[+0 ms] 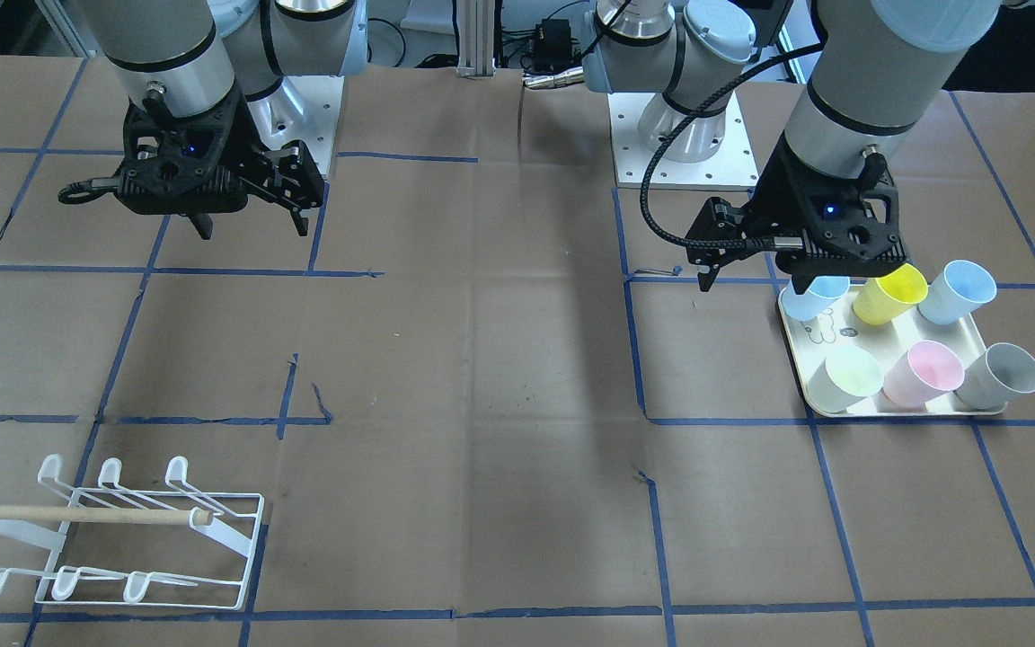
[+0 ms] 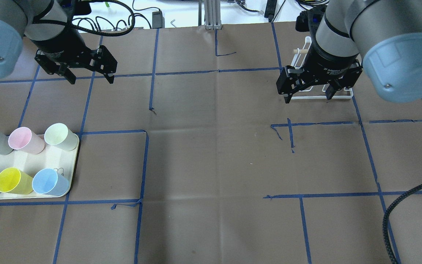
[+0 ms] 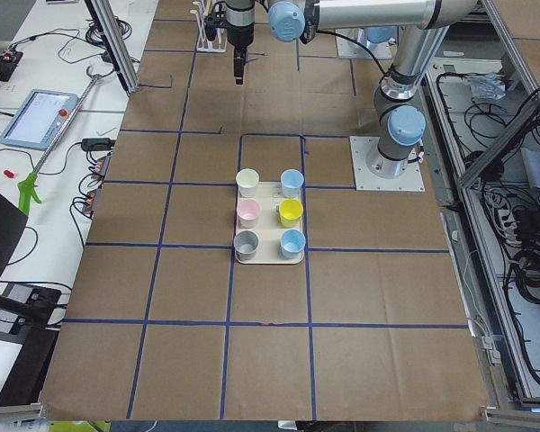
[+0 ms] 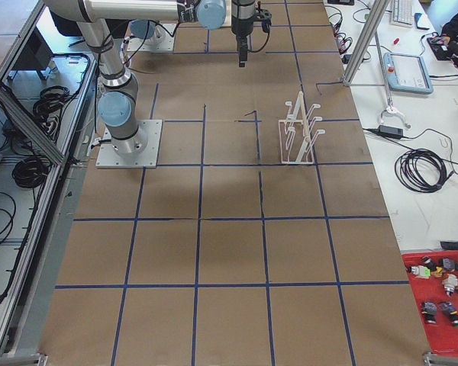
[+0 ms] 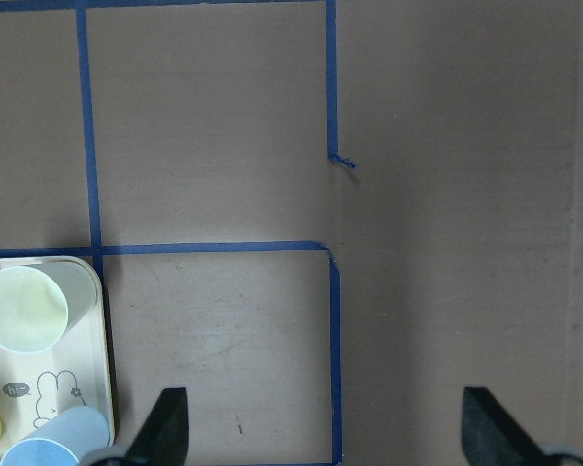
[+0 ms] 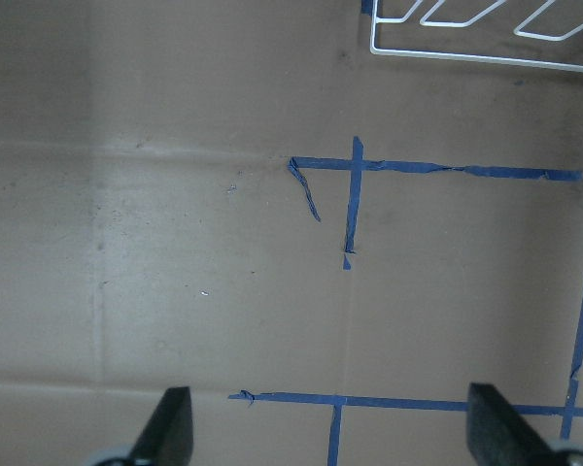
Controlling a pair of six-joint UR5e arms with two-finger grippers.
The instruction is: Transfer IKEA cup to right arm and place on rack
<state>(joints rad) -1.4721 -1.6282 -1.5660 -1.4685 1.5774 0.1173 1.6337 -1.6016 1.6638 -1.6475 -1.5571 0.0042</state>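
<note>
I see the left arm's black two-finger gripper (image 2: 91, 79) hanging empty, jaws spread wide, above the brown paper-covered table (image 2: 214, 165) near the cream rectangular tray (image 2: 55, 159). The six pastel plastic cups (image 2: 24, 140) all stand mouth-up on that tray, none gripped. The right arm's black two-finger gripper (image 2: 308, 98), likewise empty and wide, hangs near the white wire rack with wooden dowel (image 1: 122, 516), well apart from the tray.
</note>
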